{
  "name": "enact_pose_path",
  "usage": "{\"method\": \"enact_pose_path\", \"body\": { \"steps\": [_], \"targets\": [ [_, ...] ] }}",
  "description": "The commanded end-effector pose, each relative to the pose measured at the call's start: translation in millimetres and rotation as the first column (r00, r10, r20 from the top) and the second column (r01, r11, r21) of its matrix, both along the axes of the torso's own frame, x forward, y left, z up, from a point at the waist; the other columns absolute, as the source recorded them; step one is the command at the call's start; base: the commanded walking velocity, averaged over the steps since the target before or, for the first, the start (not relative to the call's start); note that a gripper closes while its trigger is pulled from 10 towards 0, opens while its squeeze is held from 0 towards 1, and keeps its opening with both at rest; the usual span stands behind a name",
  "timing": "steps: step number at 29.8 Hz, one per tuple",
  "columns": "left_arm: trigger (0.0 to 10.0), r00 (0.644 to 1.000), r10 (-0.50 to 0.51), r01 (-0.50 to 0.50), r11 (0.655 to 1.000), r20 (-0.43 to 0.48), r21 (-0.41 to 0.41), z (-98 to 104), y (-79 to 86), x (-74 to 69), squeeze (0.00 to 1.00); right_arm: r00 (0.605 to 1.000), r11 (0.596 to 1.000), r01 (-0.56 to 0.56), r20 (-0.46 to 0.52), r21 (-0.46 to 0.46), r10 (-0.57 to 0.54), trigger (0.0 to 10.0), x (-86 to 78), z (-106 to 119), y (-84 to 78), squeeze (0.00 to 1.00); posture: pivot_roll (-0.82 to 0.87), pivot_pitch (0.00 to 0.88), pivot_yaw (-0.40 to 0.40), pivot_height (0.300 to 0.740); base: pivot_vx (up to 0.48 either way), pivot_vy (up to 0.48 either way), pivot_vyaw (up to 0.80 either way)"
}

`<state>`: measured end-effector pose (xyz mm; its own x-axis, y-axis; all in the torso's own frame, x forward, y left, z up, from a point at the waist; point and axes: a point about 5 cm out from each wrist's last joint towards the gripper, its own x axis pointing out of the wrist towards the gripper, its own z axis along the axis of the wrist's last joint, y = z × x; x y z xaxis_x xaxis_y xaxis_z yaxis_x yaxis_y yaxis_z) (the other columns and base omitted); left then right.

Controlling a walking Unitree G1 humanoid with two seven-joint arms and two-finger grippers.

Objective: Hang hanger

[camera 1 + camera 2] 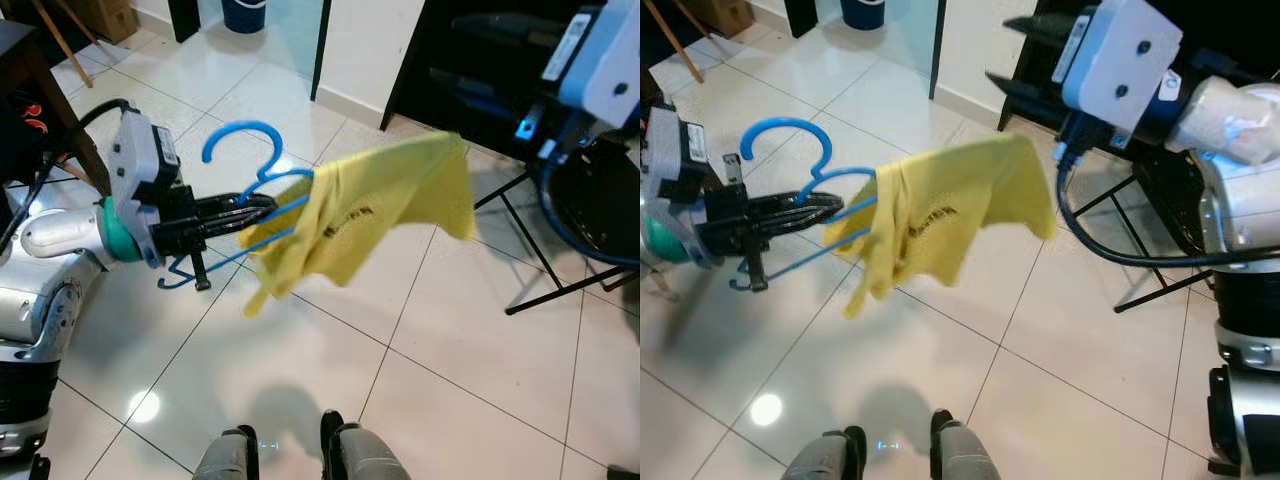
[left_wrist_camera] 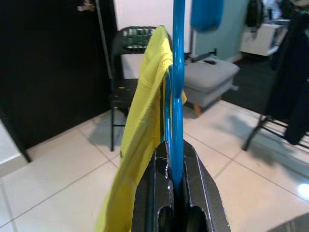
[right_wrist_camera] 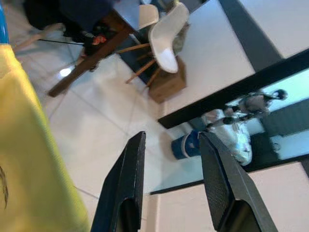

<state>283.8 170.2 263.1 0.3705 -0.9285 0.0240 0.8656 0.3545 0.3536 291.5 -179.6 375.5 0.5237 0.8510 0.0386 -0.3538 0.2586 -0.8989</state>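
Left gripper [image 1: 235, 215] clamped on the blue hanger [image 1: 245, 165], fingers closed around its wire just below the hook, held out over the tiled floor [image 1: 440, 370] at about chest level. Yellow shirt [image 1: 370, 215] drapes on the hanger, bunched toward one end and flaring sideways, not hanging straight. Left wrist view shows the hanger pinched edge-on between both fingers [image 2: 198, 193], shirt beside it. Right gripper [image 3: 169, 183] raised near the shirt's far edge, jaws apart and empty, nothing between them; its white wrist housing [image 1: 1120, 60] sits above the cloth. A black folding chair [image 1: 540, 260] stands behind the shirt on the right, but no rail or rod near the hook. Progress: hanger picked up and only partly loaded with the shirt, hook still free in the air, so carrying to a rail and hooking on remain. Roughly midway, judged.
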Motion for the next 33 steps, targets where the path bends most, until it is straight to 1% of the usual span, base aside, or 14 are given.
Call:
{"method": "enact_pose_path", "body": {
  "steps": [1,2,4,6,8,9,13,14,17,20,23,27,30,33],
  "targets": [
    [10.0,1.0,-0.027,0.026,1.0,0.013,0.017,-1,-0.9,-2.0,0.0,0.996,0.997,-0.051,-0.073,-0.054,0.047,10.0,-6.3,-1,-0.1,0.0,-0.1,0.149,-0.05,0.74,0.0,0.0,0.0],
    [10.0,0.999,-0.034,0.034,0.999,0.013,0.021,-1,-1.7,-0.8,0.0,0.98,0.987,-0.109,-0.178,-0.114,0.088,10.0,-12.3,-10,-0.1,0.0,-0.11,0.15,-0.05,0.74,0.0,0.0,0.0],
    [10.0,0.999,-0.034,0.034,0.999,0.013,0.021,-1,-1.7,-0.8,0.0,0.98,0.987,-0.109,-0.178,-0.114,0.088,10.0,-12.3,-10,-0.1,0.0,-0.11,0.15,-0.05,0.74,0.0,0.0,0.0],
    [10.0,0.998,-0.064,0.064,0.997,0.012,0.038,-2,-4.1,0.3,0.0,0.933,0.968,-0.2,-0.332,-0.149,0.142,10.0,-14.4,-28,2.1,0.0,-0.1,0.148,-0.047,0.74,0.0,0.0,0.0],
    [10.0,0.998,-0.064,0.064,0.997,0.012,0.038,-2,-4.1,0.3,0.0,0.933,0.968,-0.2,-0.332,-0.149,0.142,10.0,-14.4,-28,2.1,0.0,-0.1,0.148,-0.047,0.74,0.0,0.0,0.0],
    [10.0,0.997,-0.077,0.077,0.996,0.014,0.047,-2,-5.3,0.5,0.0,0.904,0.963,-0.236,-0.392,-0.127,0.17,10.0,-13.1,-36,3.6,0.0,-0.1,0.146,-0.046,0.74,0.0,0.0,0.0],
    [10.0,0.997,-0.077,0.077,0.996,0.014,0.047,-2,-5.3,0.5,0.0,0.904,0.963,-0.236,-0.392,-0.127,0.17,10.0,-13.1,-36,3.6,0.0,-0.1,0.146,-0.046,0.74,0.0,0.0,0.0],
    [10.0,0.996,-0.086,0.085,0.995,0.016,0.055,-2,-6.1,0.7,0.0,0.885,0.962,-0.256,-0.424,-0.098,0.192,10.0,-10.5,-41,6.2,0.0,-0.09,0.143,-0.045,0.74,0.0,0.0,0.0],
    [10.0,0.996,-0.086,0.085,0.995,0.016,0.055,-2,-6.1,0.7,0.0,0.885,0.962,-0.256,-0.424,-0.098,0.192,10.0,-10.5,-41,6.2,0.0,-0.09,0.143,-0.045,0.74,0.0,0.0,0.0],
    [10.0,0.995,-0.096,0.095,0.993,0.021,0.064,-1,-7.0,0.2,0.0,0.871,0.957,-0.279,-0.441,-0.078,0.218,10.0,-7.8,-48,12.0,0.0,-0.07,0.137,-0.042,0.74,0.0,0.0,0.0],
    [10.0,0.992,-0.122,0.118,0.989,0.045,0.084,6,-10.0,-3.1,0.0,0.812,0.932,-0.361,-0.5,-0.026,0.301,10.0,-3.4,-68,35.5,0.0,-0.05,0.13,-0.041,0.74,0.0,0.0,0.0],
    [10.0,0.991,-0.123,0.118,0.989,0.051,0.085,8,-10.4,-3.2,0.0,0.788,0.922,-0.387,-0.527,-0.024,0.317,10.0,-5.2,-75,41.5,0.0,-0.05,0.129,-0.04,0.74,0.0,0.0,0.0],
    [10.0,0.99,-0.13,0.125,0.989,0.055,0.084,9,-11.7,-3.2,0.0,0.765,0.915,-0.404,-0.552,-0.008,0.333,10.0,-4.5,-85,51.4,0.0,-0.04,0.129,-0.039,0.74,0.0,0.0,0.0],
    [10.0,0.989,-0.136,0.132,0.988,0.056,0.083,9,-12.9,-3.8,0.0,0.763,0.918,-0.397,-0.555,0.005,0.332,10.0,-1.4,-92,55.9,0.0,-0.04,0.131,-0.039,0.74,0.0,0.0,0.0]
  ]
}}
